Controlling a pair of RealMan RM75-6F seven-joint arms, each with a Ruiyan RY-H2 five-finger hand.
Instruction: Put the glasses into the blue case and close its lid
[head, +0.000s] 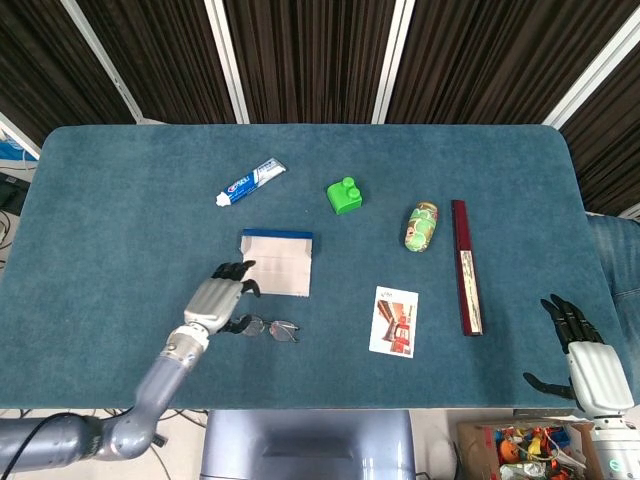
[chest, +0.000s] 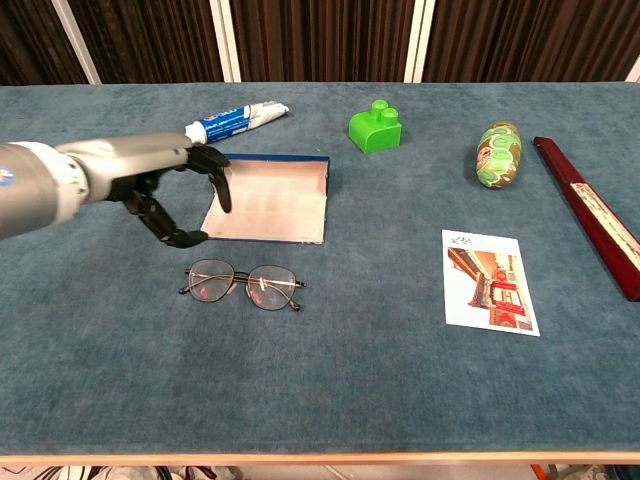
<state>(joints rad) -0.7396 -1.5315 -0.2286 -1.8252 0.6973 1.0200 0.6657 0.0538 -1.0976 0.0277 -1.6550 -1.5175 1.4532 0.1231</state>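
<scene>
Nearest of all, at the front right corner of the blue worktop (head: 120, 200), far to the right of the case: the right hand (head: 590, 365), up over the cloth, fingers spread, holding nothing. A little further in, just in front of the blue case (chest: 268, 196): the glasses (chest: 243, 285), flat on the cloth, arms folded, lenses up, close to the case but not touching it. Right of the glasses, well away from the case: a picture card (chest: 488, 281), lying flat. Above the left end of the glasses and by the front left corner of the case: the left hand (chest: 172, 185), fingers (chest: 218, 180) apart and bent down like a claw, gripping nothing, up off the cloth in the chest view. Next, the case itself, lid open, pale inside showing, blue edge along the far side, nothing in it. Far right of the case: a long dark red box (head: 465, 265), lying front to back. Between that box and the case, a bit further back: a green patterned pouch (head: 421, 226). Behind the case to the right: a green toy block (head: 345, 195). Behind the case to the left: a toothpaste tube (head: 251, 181), lying slanted.
</scene>
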